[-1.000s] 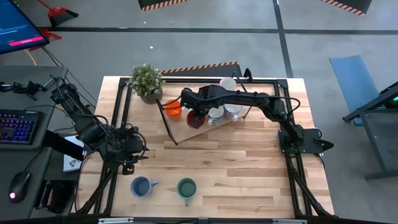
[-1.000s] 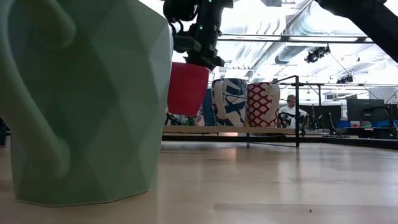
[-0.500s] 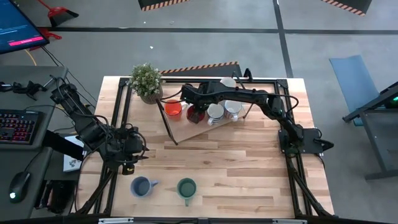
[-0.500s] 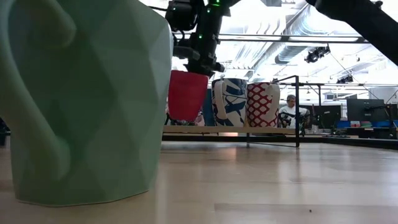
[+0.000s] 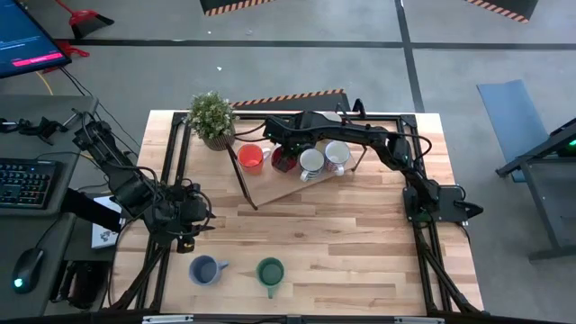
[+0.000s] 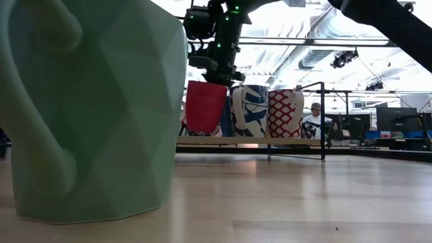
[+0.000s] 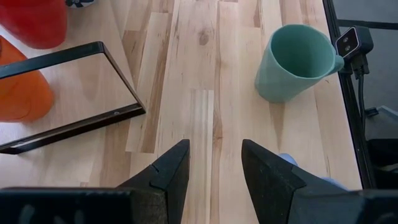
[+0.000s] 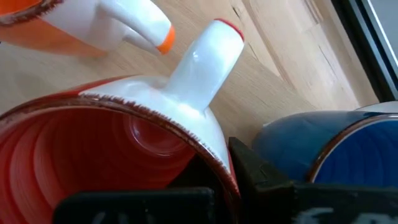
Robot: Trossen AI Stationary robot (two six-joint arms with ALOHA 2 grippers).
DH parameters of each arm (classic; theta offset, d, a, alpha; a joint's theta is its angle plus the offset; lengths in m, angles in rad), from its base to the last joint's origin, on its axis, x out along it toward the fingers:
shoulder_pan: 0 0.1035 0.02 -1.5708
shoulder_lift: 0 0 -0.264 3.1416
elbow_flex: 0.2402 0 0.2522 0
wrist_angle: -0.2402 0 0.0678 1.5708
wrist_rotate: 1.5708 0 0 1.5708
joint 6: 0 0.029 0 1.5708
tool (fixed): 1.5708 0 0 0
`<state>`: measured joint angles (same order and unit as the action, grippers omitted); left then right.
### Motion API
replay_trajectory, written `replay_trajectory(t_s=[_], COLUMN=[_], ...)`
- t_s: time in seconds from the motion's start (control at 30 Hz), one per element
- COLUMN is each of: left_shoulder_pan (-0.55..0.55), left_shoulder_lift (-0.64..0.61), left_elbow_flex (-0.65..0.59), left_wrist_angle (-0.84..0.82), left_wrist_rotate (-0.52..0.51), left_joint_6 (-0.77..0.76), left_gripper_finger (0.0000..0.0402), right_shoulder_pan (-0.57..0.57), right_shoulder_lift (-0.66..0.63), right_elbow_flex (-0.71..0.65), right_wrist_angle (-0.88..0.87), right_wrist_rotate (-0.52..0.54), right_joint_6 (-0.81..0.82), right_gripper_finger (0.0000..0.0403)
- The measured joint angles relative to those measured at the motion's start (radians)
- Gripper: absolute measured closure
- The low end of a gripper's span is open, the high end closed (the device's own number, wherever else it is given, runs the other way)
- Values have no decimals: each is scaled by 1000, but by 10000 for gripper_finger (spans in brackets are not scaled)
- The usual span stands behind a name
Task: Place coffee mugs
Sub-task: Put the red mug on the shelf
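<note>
My right gripper [image 5: 286, 142] reaches over the wooden shelf board [image 5: 286, 187] at the table's far middle, shut on a red mug [image 5: 284, 160]. The mug is between an orange mug [image 5: 251, 157] and two white patterned mugs [image 5: 311, 162] [image 5: 337, 157]. In the right wrist view the red mug [image 8: 106, 149] shows its white handle [image 8: 199, 68], with a blue mug [image 8: 336, 149] beside it. A grey-blue mug [image 5: 205, 269] and a green mug [image 5: 270, 271] stand on their bases near the front edge. My left gripper [image 5: 193, 219] waits open at the table's left. My right gripper holds the red mug by its rim [image 8: 214, 158], right beside the handle, one finger [image 8: 258, 177] outside the wall and the other inside. The fingers come from above, pointing steeply down. The mug [image 6: 204, 106] hangs upright, its base just above the board; whether it touches, I cannot tell.
A potted plant [image 5: 212, 117] stands at the far left, close to the orange mug. A black metal frame [image 5: 245, 187] edges the board. Another pale mug [image 5: 329, 119] sits behind the right arm. Bare wood lies between the board and the two front mugs.
My right gripper has carried the red mug toward the table's far edge and a little down. The mug has stayed upright and now hangs low over the board, in line with the orange and the white mugs.
</note>
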<state>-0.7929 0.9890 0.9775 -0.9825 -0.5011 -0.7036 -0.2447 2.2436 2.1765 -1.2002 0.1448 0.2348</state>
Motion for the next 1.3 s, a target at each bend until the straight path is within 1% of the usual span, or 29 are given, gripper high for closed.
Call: replay_trajectory(t_s=[0.53, 1.3], left_shoulder_pan=[0, 0], left_shoulder_lift=[0, 0], left_elbow_flex=[0, 0], left_wrist_angle=[0, 0], left_wrist_rotate=[0, 0], left_joint_6=[0, 0], left_gripper_finger=[268, 268], right_shoulder_pan=[-6, -6], right_shoulder_lift=[0, 27], right_elbow_flex=[0, 0], right_wrist_angle=[39, 9], right_wrist_rotate=[-10, -25], right_joint_6=[-12, -2], right_gripper_finger=[403, 402])
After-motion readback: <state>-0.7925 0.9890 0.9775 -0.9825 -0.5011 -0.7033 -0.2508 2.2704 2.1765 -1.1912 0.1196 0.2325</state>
